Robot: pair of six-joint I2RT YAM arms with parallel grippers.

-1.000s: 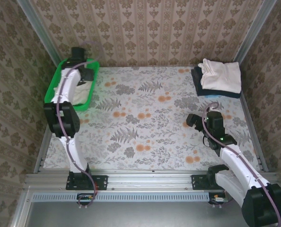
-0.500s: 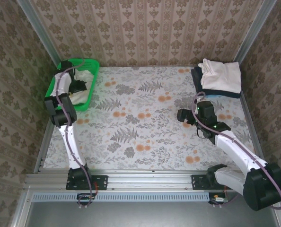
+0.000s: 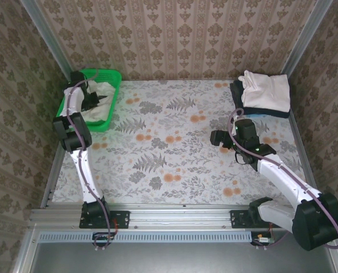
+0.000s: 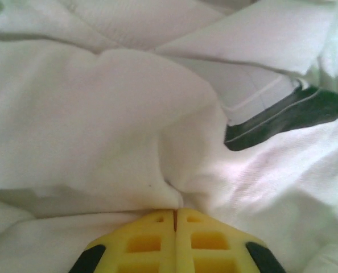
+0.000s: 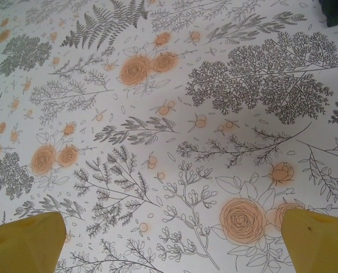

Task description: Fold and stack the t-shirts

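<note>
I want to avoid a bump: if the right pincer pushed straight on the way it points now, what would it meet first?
Probably the floral tablecloth: the open right pincer slants down at it with nothing between, though the depth is unclear.

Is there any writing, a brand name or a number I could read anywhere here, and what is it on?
No readable text anywhere.
Dark neck tag on the cream t-shirt: a pale stitched line, no letters to make out.
Tablecloth: printed ferns and orange flowers, no words.
</note>
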